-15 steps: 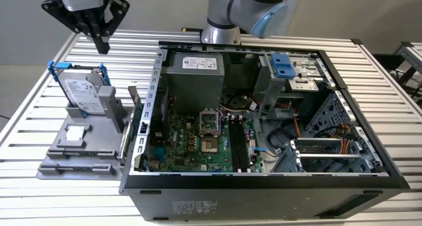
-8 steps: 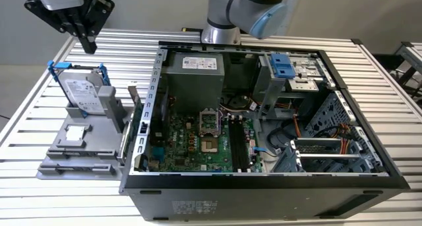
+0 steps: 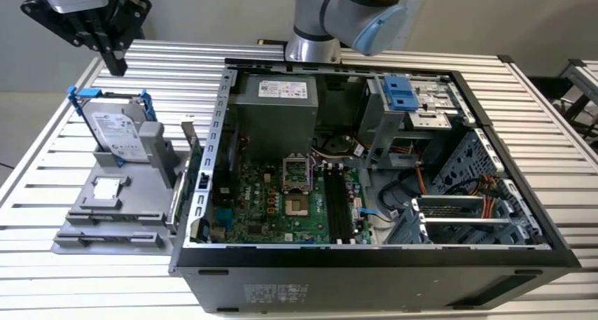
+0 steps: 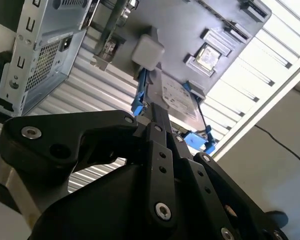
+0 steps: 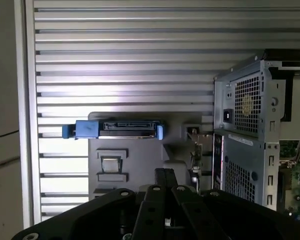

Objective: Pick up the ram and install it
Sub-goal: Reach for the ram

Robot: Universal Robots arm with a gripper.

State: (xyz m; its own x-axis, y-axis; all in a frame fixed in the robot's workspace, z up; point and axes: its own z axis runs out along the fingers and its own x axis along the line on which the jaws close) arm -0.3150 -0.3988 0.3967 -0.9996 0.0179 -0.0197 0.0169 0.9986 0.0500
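Note:
My gripper (image 3: 116,66) hangs high over the table's back corner on the exterior view's left, above and behind the grey parts fixture (image 3: 112,218). Its two black fingers press together with nothing between them, as both wrist views also show (image 5: 164,173) (image 4: 157,114). I cannot pick out the ram for certain. A thin dark strip (image 3: 175,194) standing on edge in the holders at the fixture's front may be it. Inside the open computer case (image 3: 374,257) lies the green motherboard (image 3: 271,208), with long black slot rails (image 3: 338,202) beside the processor socket.
A hard drive in a blue caddy (image 3: 117,127) (image 5: 115,129) stands upright on the fixture, below the gripper. A grey power-supply box (image 3: 273,117) fills the case's back corner. A small card with a metal bracket (image 3: 190,134) stands between fixture and case. The table is slatted metal (image 3: 561,124).

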